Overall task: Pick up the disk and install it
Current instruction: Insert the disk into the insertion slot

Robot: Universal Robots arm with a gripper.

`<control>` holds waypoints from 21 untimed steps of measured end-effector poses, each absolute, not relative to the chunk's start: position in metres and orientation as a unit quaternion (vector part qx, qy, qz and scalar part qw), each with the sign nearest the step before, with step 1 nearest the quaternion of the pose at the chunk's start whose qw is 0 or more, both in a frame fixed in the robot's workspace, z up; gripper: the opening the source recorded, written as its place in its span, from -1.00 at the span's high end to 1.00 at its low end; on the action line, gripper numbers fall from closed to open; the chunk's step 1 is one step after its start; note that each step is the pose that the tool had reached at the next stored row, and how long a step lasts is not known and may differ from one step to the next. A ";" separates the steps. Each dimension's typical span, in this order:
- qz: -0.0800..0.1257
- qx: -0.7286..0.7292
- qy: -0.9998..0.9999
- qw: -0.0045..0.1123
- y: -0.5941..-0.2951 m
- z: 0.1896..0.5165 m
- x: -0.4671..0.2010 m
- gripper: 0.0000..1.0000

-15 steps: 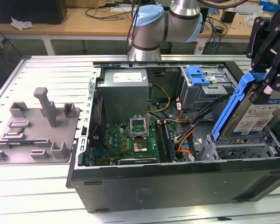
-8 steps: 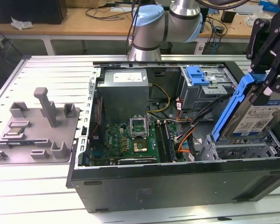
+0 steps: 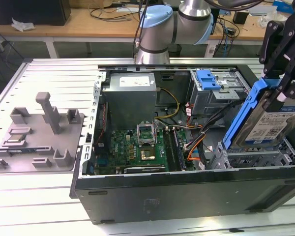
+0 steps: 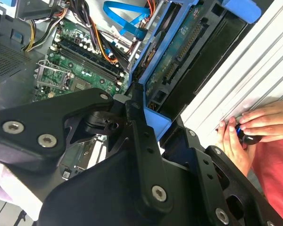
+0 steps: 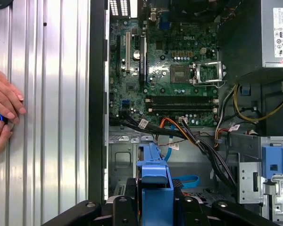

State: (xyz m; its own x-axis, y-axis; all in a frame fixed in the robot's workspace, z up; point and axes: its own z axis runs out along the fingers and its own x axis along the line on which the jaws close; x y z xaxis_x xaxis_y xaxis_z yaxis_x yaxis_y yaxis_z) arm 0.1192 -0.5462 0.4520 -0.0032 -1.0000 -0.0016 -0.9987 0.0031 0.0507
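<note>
Gripper fingers clamped on disk, holding it on edge, tilted, just above drive cage at the exterior view's right end of open case. Person's hands rest on table beside case.

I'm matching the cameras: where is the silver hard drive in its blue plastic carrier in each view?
Exterior view: silver hard drive in its blue plastic carrier, tilted, at the exterior view's right.
Second wrist view: the drive, circuit-board side showing.
First wrist view: the drive, edge-on.
Shared landmark: green motherboard.
</note>
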 end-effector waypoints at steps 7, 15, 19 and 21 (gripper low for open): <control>-0.019 0.706 -0.708 0.017 -0.546 0.450 0.119 0.26; -0.018 0.706 -0.708 0.017 -0.546 0.446 0.120 0.26; -0.019 0.706 -0.708 0.017 -0.546 0.444 0.120 0.26; -0.019 0.706 -0.708 0.017 -0.546 0.444 0.120 0.26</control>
